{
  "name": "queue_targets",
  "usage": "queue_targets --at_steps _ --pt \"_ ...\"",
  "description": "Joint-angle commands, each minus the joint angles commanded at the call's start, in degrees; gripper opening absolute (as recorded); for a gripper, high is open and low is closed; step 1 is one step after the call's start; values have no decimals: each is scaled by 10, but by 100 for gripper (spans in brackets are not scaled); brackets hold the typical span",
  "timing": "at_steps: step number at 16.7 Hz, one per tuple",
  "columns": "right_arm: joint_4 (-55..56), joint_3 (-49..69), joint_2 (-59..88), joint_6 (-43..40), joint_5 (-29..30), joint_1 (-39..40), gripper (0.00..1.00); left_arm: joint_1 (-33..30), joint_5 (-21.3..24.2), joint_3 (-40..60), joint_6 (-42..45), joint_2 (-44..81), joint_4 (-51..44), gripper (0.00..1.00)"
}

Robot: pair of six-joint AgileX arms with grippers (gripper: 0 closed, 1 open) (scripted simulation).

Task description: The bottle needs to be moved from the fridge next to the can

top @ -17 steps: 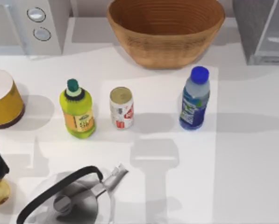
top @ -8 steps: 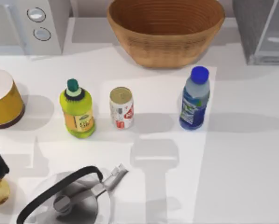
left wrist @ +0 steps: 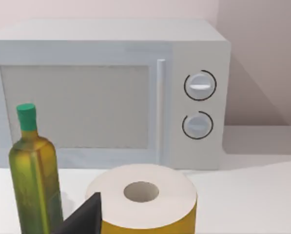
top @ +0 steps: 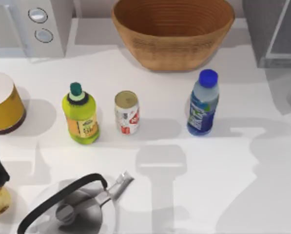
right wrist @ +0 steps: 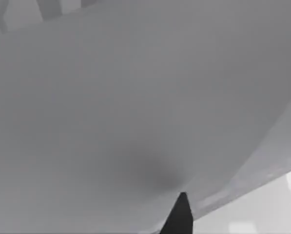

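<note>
Grey fridge [top: 274, 34] newly in shadow, bottle [top: 203, 103] and can [top: 126, 112] unmoved; gripper states unclear.

open table [top: 242, 185] right of bottle [top: 203, 103] | gap to can [top: 126, 112] free | basket [top: 173, 30] behind

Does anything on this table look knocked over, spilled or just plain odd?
Nothing stands out. The bottle, the can and the yellow-green bottle all stand upright on the table, apart from one another, with no spill. The kettle and basket sit upright too.
</note>
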Motion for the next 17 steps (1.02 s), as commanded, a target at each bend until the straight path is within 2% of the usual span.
queue_targets --at_steps 3,6,13,17 --pt "47 -35 -31 73 82 115 100 0 0 0 0 0 0 100" --pt "79 -58 -55 122 135 178 100 0 0 0 0 0 0 100" --pt "81 -56 -48 130 150 180 100 0 0 0 0 0 0 100" --pt "62 32 30 130 150 181 100 0 0 0 0 0 0 100"
